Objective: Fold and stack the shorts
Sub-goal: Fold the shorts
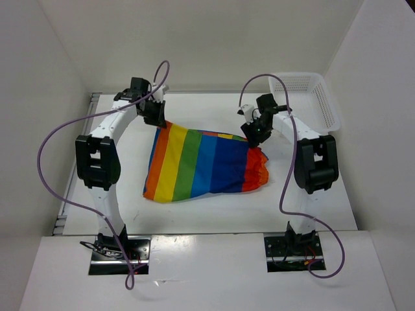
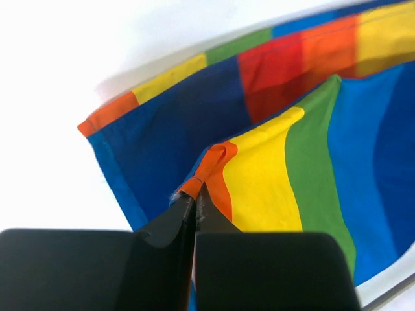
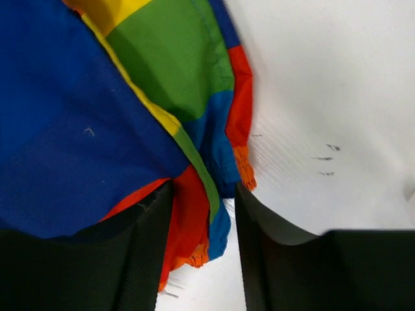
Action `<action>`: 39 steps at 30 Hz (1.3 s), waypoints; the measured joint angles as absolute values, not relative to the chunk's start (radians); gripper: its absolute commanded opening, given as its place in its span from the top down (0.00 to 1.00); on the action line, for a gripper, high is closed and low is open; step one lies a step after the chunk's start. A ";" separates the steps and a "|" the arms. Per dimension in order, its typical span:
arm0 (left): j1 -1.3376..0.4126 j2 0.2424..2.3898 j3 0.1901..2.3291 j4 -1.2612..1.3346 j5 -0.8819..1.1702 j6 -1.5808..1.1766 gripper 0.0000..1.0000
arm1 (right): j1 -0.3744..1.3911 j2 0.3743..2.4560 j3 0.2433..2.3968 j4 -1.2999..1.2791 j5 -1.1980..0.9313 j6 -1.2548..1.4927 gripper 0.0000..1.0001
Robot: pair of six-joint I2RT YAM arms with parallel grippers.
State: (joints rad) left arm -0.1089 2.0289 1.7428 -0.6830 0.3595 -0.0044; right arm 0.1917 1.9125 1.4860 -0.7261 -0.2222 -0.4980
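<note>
The rainbow-striped shorts lie partly folded in the middle of the white table. My left gripper is at their far left corner. In the left wrist view it is shut on an orange corner of the shorts, which is lifted over the layer below. My right gripper is at the far right edge of the shorts. In the right wrist view it stands open, with the red and blue edge of the shorts between its fingers. The white drawstring is hidden.
A white plastic mesh basket stands at the far right corner of the table. White walls close in the table on the left, back and right. Purple cables loop off both arms.
</note>
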 measured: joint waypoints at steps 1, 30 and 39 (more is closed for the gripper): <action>-0.109 2.020 1.769 -0.691 0.364 -0.004 1.00 | 0.192 1.919 1.484 -0.730 -0.230 -0.501 0.63; -0.061 2.106 1.828 -0.548 0.213 -0.004 1.00 | 0.201 2.070 1.670 -0.536 -0.177 -0.165 0.59; -0.029 2.273 1.859 -0.538 0.162 -0.004 0.99 | 0.217 2.139 1.749 -0.498 -0.031 -0.111 0.24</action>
